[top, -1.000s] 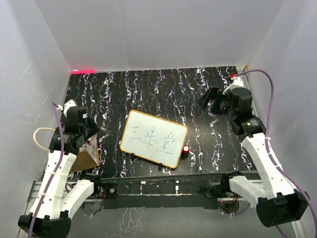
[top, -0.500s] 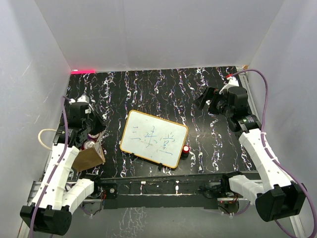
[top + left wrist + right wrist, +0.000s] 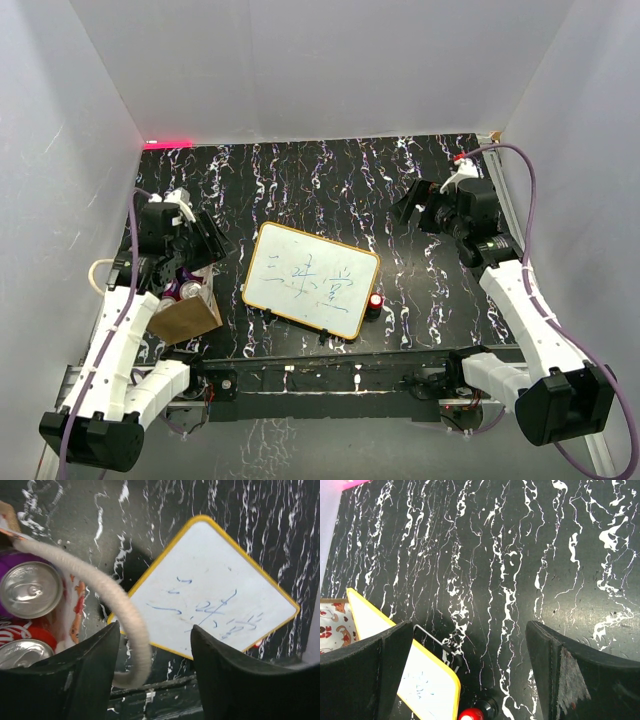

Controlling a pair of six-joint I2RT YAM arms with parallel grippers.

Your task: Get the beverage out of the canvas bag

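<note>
Cans (image 3: 30, 589) sat untaken in the canvas bag (image 3: 186, 320), left gripper (image 3: 154, 628) parted astride its handle (image 3: 105, 592), right gripper (image 3: 470, 627) spread empty.

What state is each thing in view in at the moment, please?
canvas bag, mouth open, both cans inside
purple can, in the bag, top looks unopened
red can, in the bag, only partly in view
cream handle, slack, hanging between the left tool's fingers, not pinched
whiteboard, on the table, written on
left tool, open, above the bag
right tool, open, empty, over bare table
</note>
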